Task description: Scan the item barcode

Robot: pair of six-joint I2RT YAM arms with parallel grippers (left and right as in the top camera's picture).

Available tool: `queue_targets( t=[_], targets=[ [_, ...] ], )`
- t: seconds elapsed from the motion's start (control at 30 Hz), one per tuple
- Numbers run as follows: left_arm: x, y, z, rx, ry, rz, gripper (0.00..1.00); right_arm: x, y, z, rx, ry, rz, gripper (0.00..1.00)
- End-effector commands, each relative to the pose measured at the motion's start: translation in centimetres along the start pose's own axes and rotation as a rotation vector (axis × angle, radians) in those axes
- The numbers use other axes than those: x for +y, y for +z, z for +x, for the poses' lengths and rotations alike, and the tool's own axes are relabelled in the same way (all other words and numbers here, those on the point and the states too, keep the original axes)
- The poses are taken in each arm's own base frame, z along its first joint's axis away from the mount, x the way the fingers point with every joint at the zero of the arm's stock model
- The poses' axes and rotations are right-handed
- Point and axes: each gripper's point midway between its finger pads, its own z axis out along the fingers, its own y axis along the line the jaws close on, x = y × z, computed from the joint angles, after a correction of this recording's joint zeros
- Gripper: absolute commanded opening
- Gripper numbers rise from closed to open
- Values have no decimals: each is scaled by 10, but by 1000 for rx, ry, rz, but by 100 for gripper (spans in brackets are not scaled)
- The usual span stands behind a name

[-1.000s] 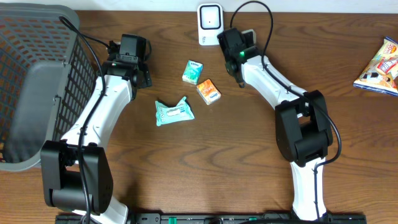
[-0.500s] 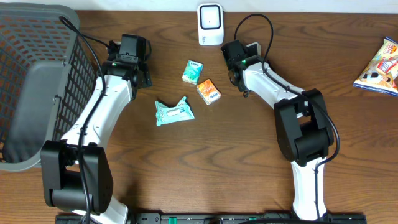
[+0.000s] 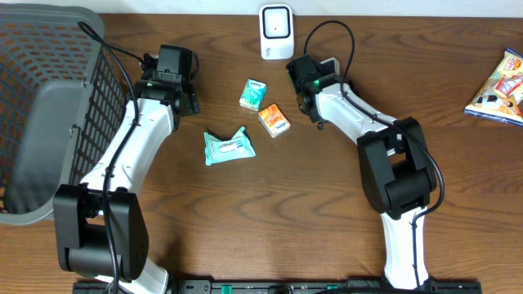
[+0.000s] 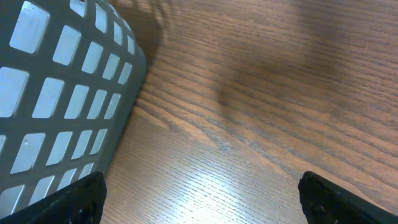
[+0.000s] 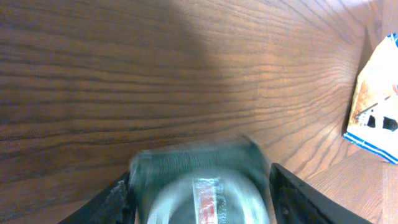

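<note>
**Item between right fingers near scanner; grip unconfirmed**

In the overhead view, three small packets are lying on the table (image 3: 286,220) nearest the arm bases. In order they are one teal packet (image 3: 229,148), one orange packet (image 3: 274,120) and one green-and-white packet (image 3: 254,94). Beyond them the right gripper (image 5: 199,196) is hovering near the single white scanner (image 3: 276,31), which is standing at the far edge. One grey basket (image 3: 49,122) is occupying the left side, and one snack bag (image 3: 498,88) is lying far right.

Only the right wrist view is showing the item (image 5: 199,177). It is one blurred grey-green object with a red mark, sitting between that gripper's two fingers (image 5: 295,199). The blur is preventing any finding on whether they are pressing it or standing clear.

The left wrist and overhead views are showing the left gripper (image 4: 202,202). It is spread wide with nothing between its fingers, with bare wood below and the basket wall beside it.
</note>
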Motion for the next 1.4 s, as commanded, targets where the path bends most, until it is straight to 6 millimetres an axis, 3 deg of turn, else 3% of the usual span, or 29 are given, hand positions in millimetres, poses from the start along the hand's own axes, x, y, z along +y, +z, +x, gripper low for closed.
queue_targets(
  t=[0.0, 0.23, 0.4, 0.57, 0.7, 0.8, 0.97, 1.1, 1.37],
  targets=[
    [3, -4, -6, -16, -1, -9, 98, 13, -14, -3, -37, -16, 12, 64],
    [3, -4, -6, -16, -1, -9, 98, 29, -35, -14, -87, -29, -12, 74],
    [3, -4, -6, -16, -1, -9, 98, 23, -48, -28, -79, 62, -81, 72],
    [3, -4, -5, -15, -1, -9, 98, 1, -66, -55, -66, 159, -268, 74],
    [3, -4, -6, -16, -1, -9, 98, -18, -64, -66, -43, 227, -485, 79],
    [3, -4, -6, -16, -1, -9, 98, -28, -48, -58, 23, 263, -638, 85],
    [3, -4, -6, -16, -1, -9, 98, -36, -15, -25, 169, 319, -835, 86],
    [3, -4, -6, -16, -1, -9, 98, -36, 5, -5, 237, 355, -886, 83],
    [3, -4, -6, -16, -1, -9, 98, -17, 28, 31, 300, 348, -929, 79]
  ],
)
